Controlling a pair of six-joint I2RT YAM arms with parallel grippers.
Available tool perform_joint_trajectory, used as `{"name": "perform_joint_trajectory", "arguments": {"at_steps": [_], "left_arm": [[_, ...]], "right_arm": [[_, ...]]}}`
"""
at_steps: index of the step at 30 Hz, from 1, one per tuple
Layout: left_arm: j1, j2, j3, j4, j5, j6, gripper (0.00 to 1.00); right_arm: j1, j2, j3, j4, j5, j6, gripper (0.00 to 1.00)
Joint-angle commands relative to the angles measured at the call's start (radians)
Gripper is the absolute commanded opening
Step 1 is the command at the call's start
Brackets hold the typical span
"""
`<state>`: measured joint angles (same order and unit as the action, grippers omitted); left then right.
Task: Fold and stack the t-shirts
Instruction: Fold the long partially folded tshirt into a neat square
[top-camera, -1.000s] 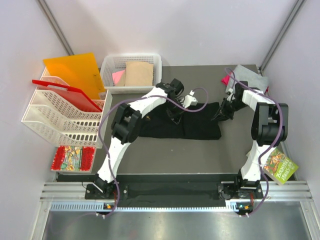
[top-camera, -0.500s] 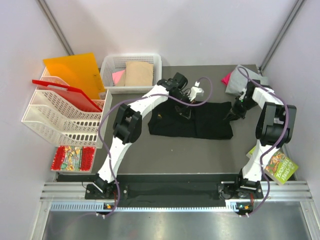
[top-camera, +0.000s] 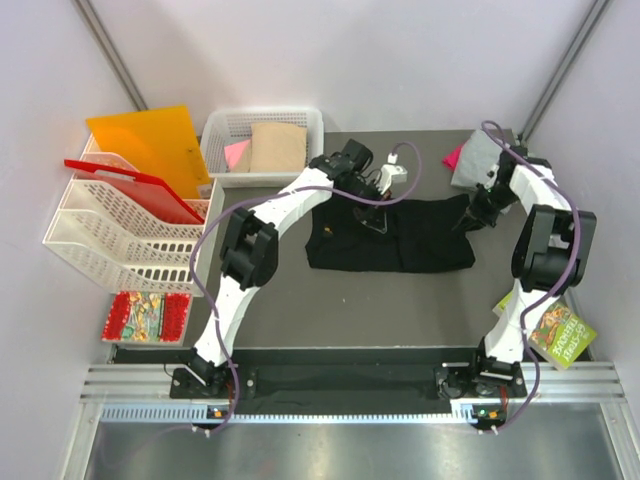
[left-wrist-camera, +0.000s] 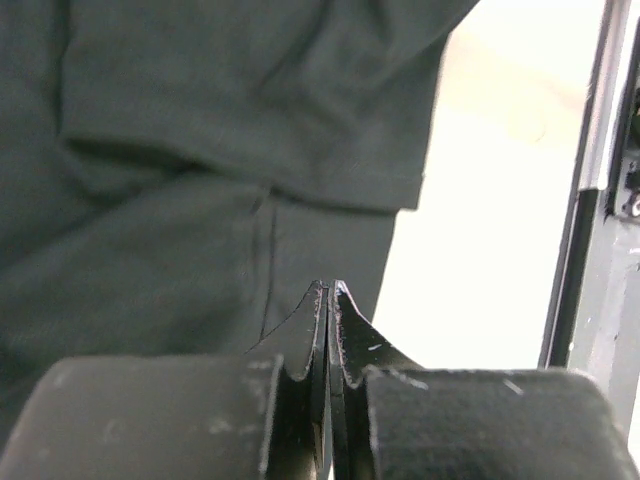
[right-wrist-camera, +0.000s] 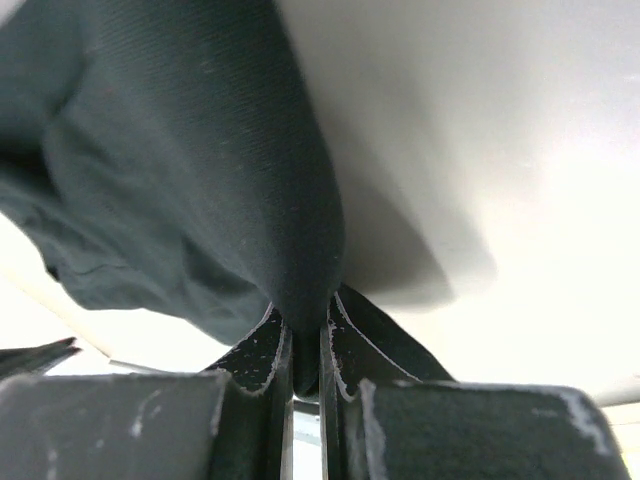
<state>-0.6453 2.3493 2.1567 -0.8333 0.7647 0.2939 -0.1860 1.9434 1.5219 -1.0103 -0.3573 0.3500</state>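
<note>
The black t-shirt (top-camera: 400, 245) is laid out as a long, flat band across the middle of the table (top-camera: 380, 320); over the last second it has been drawn to the right and a little toward the far edge, so that its right end now lies near the grey t-shirt (top-camera: 478, 160) heaped at the far right corner.

The right gripper (top-camera: 474, 218) is clamped on that right end; in its wrist view a fold of black cloth is seen pinched between the fingers (right-wrist-camera: 268, 350). The right arm has been swung outward with the cloth. The left gripper (top-camera: 374, 222) has been carried the same way and sits over the far edge of the band; its jaws are pressed tight together, and whether a thin layer of cloth is caught between them cannot be told from its wrist view, where the cloth is seen just beyond the tips.

A tan t-shirt (top-camera: 278, 147) and a pink one (top-camera: 236, 153) are lying in the white basket (top-camera: 262, 116) at the far left, untouched.

The shift is judged to be a repositioning or a smoothing pull, not a fold; the band is still full length, so at least one more fold across it is thought to be needed, and no stacking has been done yet.
</note>
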Motion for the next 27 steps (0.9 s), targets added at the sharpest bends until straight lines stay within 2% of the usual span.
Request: {"name": "perform_joint_trajectory", "arguments": {"at_steps": [1,13,27], "left_arm": [[-0.020,-0.030,0.019,0.124,0.053,-0.078,0.00],[-0.027,0.002,-0.093,0.249,-0.019,-0.119,0.00],[-0.027,0.084,-0.136,0.327,-0.094,-0.151,0.00]], "right_arm": [[0.068,-0.063,0.089,-0.002,-0.052,0.040,0.00],[0.233,-0.032,0.339,-0.082,-0.120,0.101,0.00],[0.298,-0.035,0.414,-0.114,-0.169,0.138,0.00]]}}
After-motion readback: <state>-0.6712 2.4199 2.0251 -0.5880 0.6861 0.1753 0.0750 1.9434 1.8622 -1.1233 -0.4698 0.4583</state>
